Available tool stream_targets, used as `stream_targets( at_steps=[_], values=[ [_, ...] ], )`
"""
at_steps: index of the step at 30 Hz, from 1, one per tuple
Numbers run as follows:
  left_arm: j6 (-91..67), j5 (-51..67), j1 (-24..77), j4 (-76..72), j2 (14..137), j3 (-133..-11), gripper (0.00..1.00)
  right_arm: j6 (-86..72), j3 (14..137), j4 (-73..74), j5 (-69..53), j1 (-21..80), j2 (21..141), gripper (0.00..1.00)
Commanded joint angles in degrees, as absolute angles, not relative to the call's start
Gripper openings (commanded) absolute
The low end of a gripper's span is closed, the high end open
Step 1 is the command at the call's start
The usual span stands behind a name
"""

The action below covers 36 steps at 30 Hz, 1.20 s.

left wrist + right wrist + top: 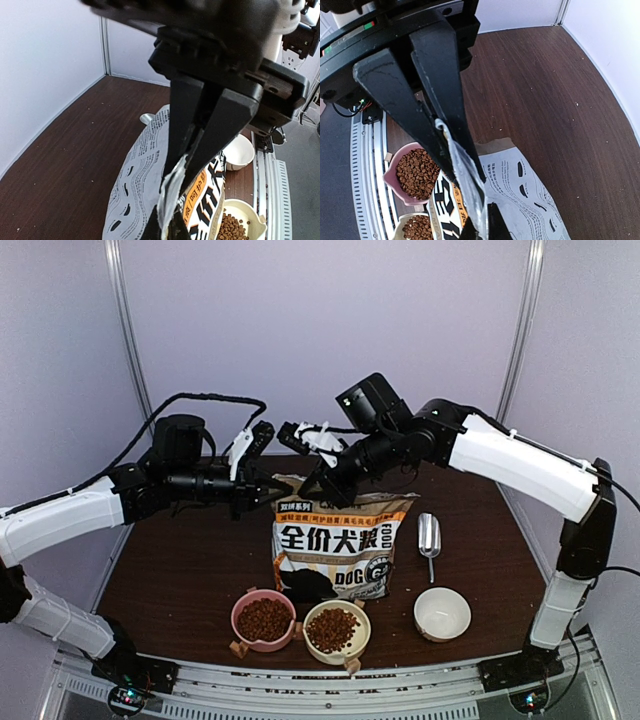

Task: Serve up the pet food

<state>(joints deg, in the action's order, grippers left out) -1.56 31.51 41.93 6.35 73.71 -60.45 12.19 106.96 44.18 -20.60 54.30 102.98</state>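
Note:
The kraft-brown dog-food bag stands upright at mid-table. My left gripper is shut on the left part of its top edge, and my right gripper is shut on the same edge just to the right. In the left wrist view the left gripper pinches the silvery torn lip of the bag. In the right wrist view the right gripper clamps that lip as well. Pet food fills a pink bowl, and more fills a cream bowl. The inside of the bag is hidden.
A white bowl with nothing in it stands at the front right. A shiny metal scoop lies on the table right of the bag. All three bowls line up in front of the bag near the table's front edge.

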Motion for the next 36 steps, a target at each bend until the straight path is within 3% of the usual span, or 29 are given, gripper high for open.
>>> stream_targets(
  at_steps=[1, 7, 9, 18, 25, 28, 32, 36],
  values=[
    [-1.74, 32.65, 42.36, 3.11, 72.70, -61.81, 0.00, 12.62, 107.11, 42.48, -17.67, 54.01, 101.01, 0.00],
    [-0.97, 29.61, 41.83, 3.78, 70.76, -60.24, 0.00, 13.28, 104.71, 43.43, -15.23, 52.58, 98.28, 0.00],
    [-1.12, 29.23, 41.37, 3.62, 70.00, -59.68, 0.00, 13.68, 103.07, 44.00, -13.97, 52.16, 97.37, 0.06],
    [-1.12, 28.48, 40.37, 3.51, 68.12, -58.73, 0.00, 14.86, 95.23, 45.68, -7.06, 51.41, 94.40, 0.05],
    [-0.90, 29.19, 40.31, 3.82, 68.41, -58.77, 0.00, 14.05, 92.83, 44.49, -8.02, 50.19, 90.99, 0.11],
    [-0.86, 30.28, 40.30, 3.94, 68.87, -59.16, 0.00, 13.72, 92.98, 44.14, -10.27, 50.16, 90.68, 0.00],
    [-0.35, 32.91, 40.32, 4.80, 70.75, -60.68, 0.00, 12.87, 93.02, 42.48, -15.53, 50.14, 90.36, 0.00],
    [1.55, 34.09, 40.89, 8.00, 74.16, -64.11, 0.21, 11.95, 93.94, 41.38, -19.57, 50.19, 90.43, 0.00]
  ],
)
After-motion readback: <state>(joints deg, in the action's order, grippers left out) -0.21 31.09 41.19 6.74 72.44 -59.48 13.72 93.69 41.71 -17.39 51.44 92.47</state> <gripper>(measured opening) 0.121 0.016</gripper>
